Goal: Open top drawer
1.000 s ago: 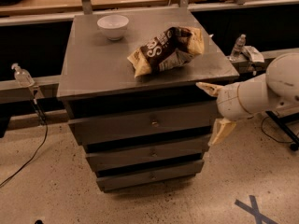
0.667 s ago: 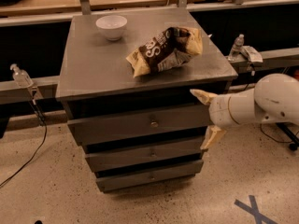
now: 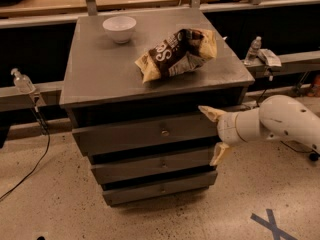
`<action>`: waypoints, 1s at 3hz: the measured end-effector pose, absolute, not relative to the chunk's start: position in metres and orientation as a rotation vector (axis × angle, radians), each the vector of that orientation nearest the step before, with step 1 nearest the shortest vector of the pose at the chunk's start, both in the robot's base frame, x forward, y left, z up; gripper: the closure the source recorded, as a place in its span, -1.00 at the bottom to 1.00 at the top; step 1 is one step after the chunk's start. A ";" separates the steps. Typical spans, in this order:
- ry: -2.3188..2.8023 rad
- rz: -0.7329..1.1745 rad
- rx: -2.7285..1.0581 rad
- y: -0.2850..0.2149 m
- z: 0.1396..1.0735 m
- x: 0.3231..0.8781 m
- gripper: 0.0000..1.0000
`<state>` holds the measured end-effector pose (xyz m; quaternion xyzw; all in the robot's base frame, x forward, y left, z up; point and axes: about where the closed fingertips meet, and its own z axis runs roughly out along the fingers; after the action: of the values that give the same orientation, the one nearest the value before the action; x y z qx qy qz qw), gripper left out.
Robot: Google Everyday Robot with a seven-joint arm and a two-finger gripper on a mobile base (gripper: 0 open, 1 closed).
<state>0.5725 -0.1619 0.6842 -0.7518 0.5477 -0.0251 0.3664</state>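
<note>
The top drawer (image 3: 140, 134) is the widest of three grey metal drawer fronts under the cabinet top, with one small round knob (image 3: 164, 132) near its middle. It sits a little proud of the cabinet body. My gripper (image 3: 215, 136) is at the drawer's right end, to the right of the knob. It is open, with one tan fingertip (image 3: 210, 114) at the drawer's upper edge and the other (image 3: 219, 155) by the middle drawer (image 3: 150, 166).
A brown chip bag (image 3: 175, 53) and a white bowl (image 3: 119, 28) lie on the cabinet top (image 3: 100, 74). The bottom drawer (image 3: 155, 189) is narrowest. A plastic bottle (image 3: 252, 49) stands on a rail at right, another (image 3: 22, 81) at left. A cable (image 3: 35, 159) trails on the floor at left.
My arm and gripper have moved left, closer to the right end of the top drawer. The drawers, bag and bowl have not moved.
</note>
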 end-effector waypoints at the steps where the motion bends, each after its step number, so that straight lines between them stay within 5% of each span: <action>1: 1.414 -0.073 -1.953 -0.161 0.669 0.586 -1.00; 2: 1.422 -0.098 -1.974 -0.160 0.662 0.608 -0.65; 3: 1.451 -0.113 -1.996 -0.160 0.655 0.626 -0.52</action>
<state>0.6256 -0.1599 0.6554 -0.7628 0.5547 -0.0430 0.3294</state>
